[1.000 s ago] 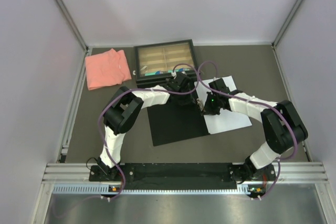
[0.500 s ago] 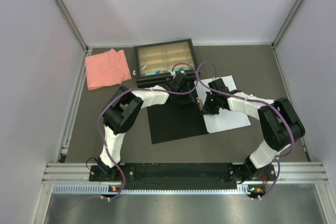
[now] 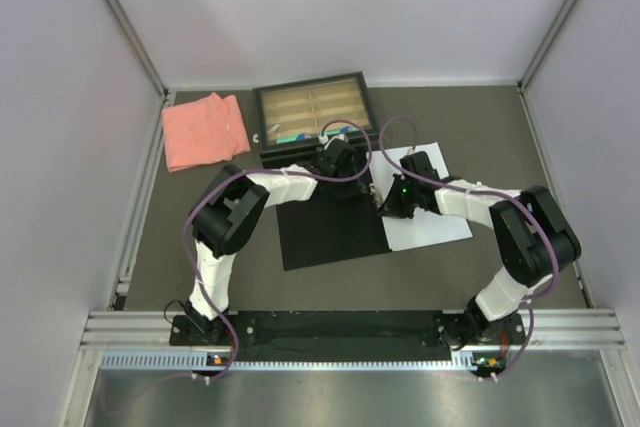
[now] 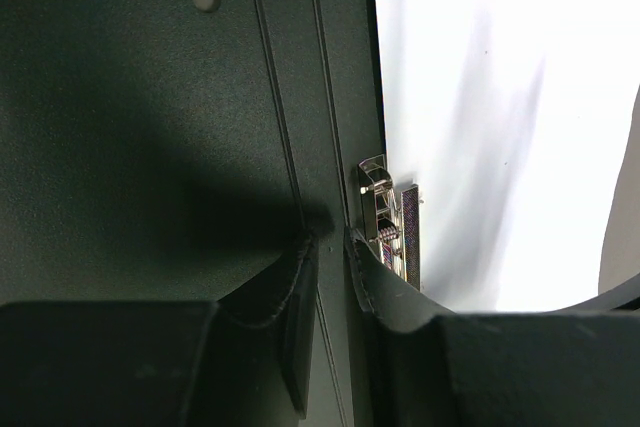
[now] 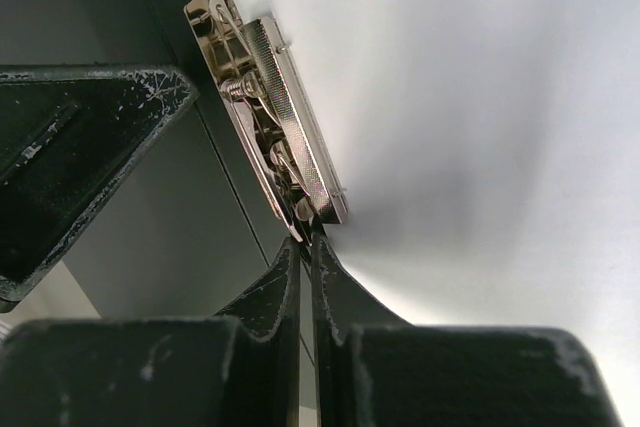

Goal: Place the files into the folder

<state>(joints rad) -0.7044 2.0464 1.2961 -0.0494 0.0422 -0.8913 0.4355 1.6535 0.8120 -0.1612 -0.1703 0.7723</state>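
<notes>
The folder (image 3: pixel 330 232) lies open on the table, its black inside up. A white sheet of the files (image 3: pixel 432 222) lies on its right half, under a metal clip (image 5: pixel 275 117) by the spine. My left gripper (image 3: pixel 362 185) stands over the spine (image 4: pixel 330 237) with its jaws a narrow gap apart, nothing between them, and the clip (image 4: pixel 388 222) just to its right. My right gripper (image 5: pixel 305 242) is shut, its tips against the clip's lower end; whether they pinch the lever I cannot tell. No print shows on the sheet (image 5: pixel 450 97).
A black-framed tray (image 3: pixel 313 117) with tan compartments stands just behind the folder. A folded salmon-pink cloth (image 3: pixel 205 130) lies at the back left. Grey walls close in both sides and the back. A metal rail (image 3: pixel 350 332) runs along the near edge.
The folder and both grippers have shifted slightly to the left and away from the near edge. Both grippers hold the same opening.
</notes>
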